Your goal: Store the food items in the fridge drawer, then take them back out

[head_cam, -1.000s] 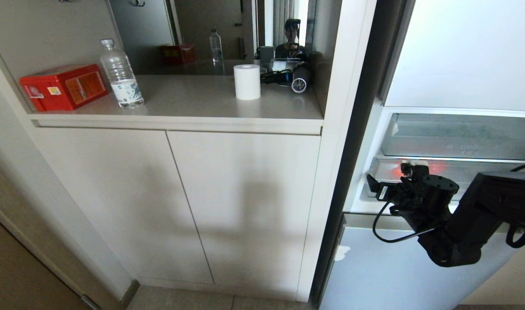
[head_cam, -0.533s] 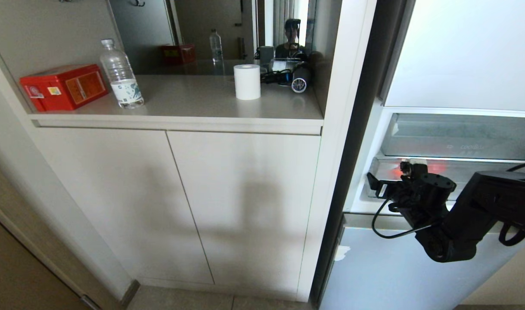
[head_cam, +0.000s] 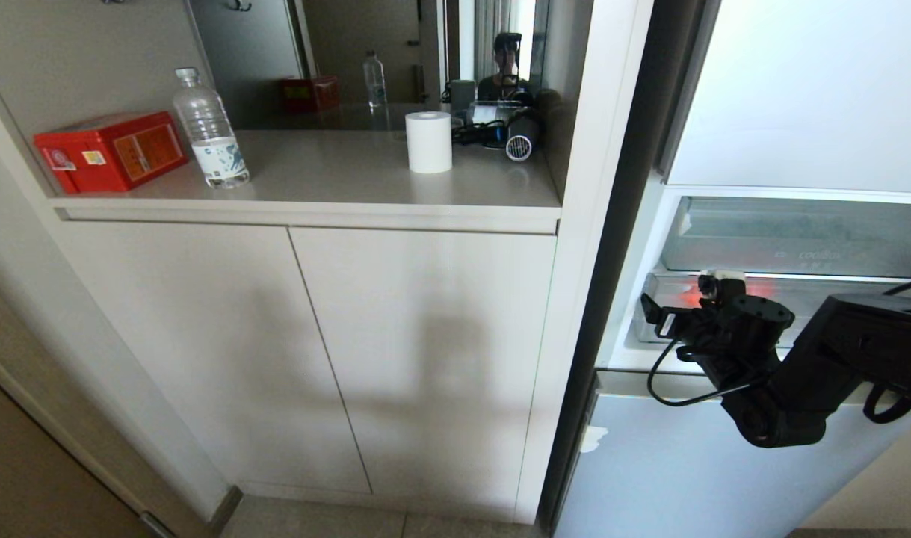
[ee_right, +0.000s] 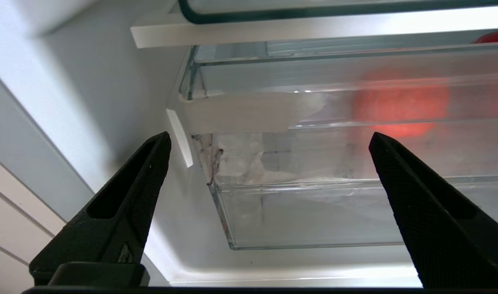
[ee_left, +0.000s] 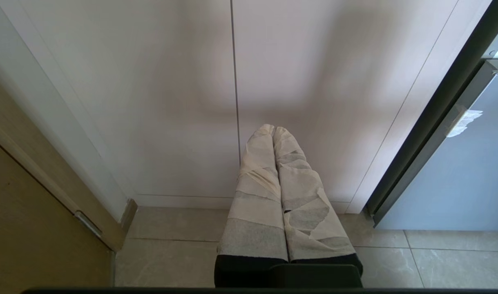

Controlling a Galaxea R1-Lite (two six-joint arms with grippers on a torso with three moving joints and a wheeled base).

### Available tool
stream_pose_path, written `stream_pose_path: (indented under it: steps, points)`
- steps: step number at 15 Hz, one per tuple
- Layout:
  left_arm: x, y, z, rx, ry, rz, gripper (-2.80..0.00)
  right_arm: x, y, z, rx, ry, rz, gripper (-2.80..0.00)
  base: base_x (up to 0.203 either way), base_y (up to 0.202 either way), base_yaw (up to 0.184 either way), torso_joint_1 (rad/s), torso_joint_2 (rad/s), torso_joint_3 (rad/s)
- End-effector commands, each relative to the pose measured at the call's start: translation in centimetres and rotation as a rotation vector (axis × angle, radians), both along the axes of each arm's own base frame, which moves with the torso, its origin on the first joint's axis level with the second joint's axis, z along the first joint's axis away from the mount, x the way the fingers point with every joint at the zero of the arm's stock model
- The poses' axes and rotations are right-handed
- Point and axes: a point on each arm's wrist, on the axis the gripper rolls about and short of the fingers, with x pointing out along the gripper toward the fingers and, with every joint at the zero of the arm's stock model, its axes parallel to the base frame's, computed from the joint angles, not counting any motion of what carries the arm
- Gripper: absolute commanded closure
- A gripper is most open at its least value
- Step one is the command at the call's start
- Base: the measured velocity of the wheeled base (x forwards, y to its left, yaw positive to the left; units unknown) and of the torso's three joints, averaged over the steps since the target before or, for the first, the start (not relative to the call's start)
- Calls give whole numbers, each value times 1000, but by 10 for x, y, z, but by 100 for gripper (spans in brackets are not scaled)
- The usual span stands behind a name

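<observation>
- the right gripper (ee_right: 269,139) hovers just in front of the fridge drawer (ee_right: 334,212), fingers spread wide with nothing between them.
- an orange-red fruit (ee_right: 400,107) sits inside the drawer, blurred behind its clear wall.
- a deeper red fruit (ee_right: 494,36) shows just beyond the drawer's far rim.
- the left gripper (ee_left: 273,132) hangs well apart from the drawer, by the cabinet doors (ee_left: 191,102), taped fingers pressed together, empty.
</observation>
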Motion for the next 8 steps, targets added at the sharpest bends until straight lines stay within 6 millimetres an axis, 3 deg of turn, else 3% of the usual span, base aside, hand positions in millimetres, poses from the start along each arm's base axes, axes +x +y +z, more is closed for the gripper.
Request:
stream_pose_path:
  steps: [1,8]
  points:
    - [0,0,0,0,2,0,0,1,0,2,1,-15,-2,-280,0,0,0,0,0,0]
    - [0,0,0,0,2,0,0,11,-1,3,0,-21,-2,-280,0,0,0,0,0,0]
